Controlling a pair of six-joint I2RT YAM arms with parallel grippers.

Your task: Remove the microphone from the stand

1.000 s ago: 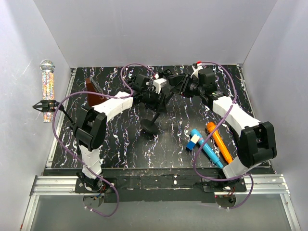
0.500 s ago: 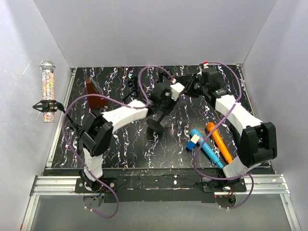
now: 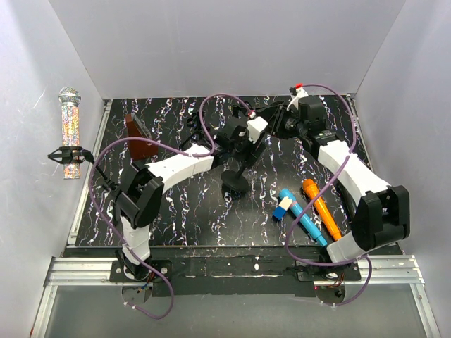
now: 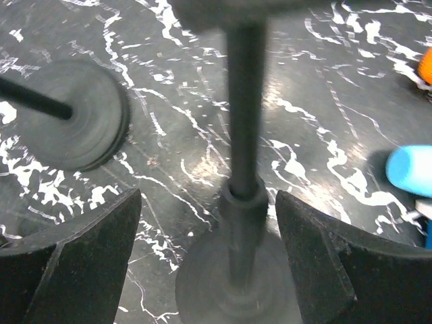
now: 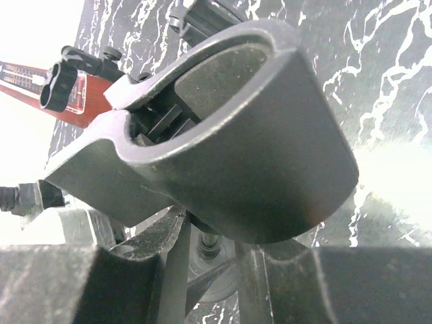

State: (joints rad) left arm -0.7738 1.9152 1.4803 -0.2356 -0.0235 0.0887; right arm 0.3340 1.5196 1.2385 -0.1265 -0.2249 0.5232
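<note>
Sliding right across the bench point(image 3: 184, 220) over the last second, the stand base point(image 3: 235, 183) has travelled with my left claw point(image 4: 206, 202), fingers point(image 4: 81, 250) wide either side of the pole point(image 4: 244, 121), not pinching. Beyond, the right claw point(image 3: 280, 124) has eased back; a grey clip point(image 5: 236, 135) fills its wrist view, held between its fingers. Only overhead shows the microphone point(image 3: 70, 130), lying level in a black holder point(image 3: 68, 153) by the far-left wall, untouched: no progress, I judge.

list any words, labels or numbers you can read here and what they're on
None can be read in any view.
White tag on the blue microphone: too small to read.
Pale marks on the brown board, right wrist view: too blurred to read.
</note>
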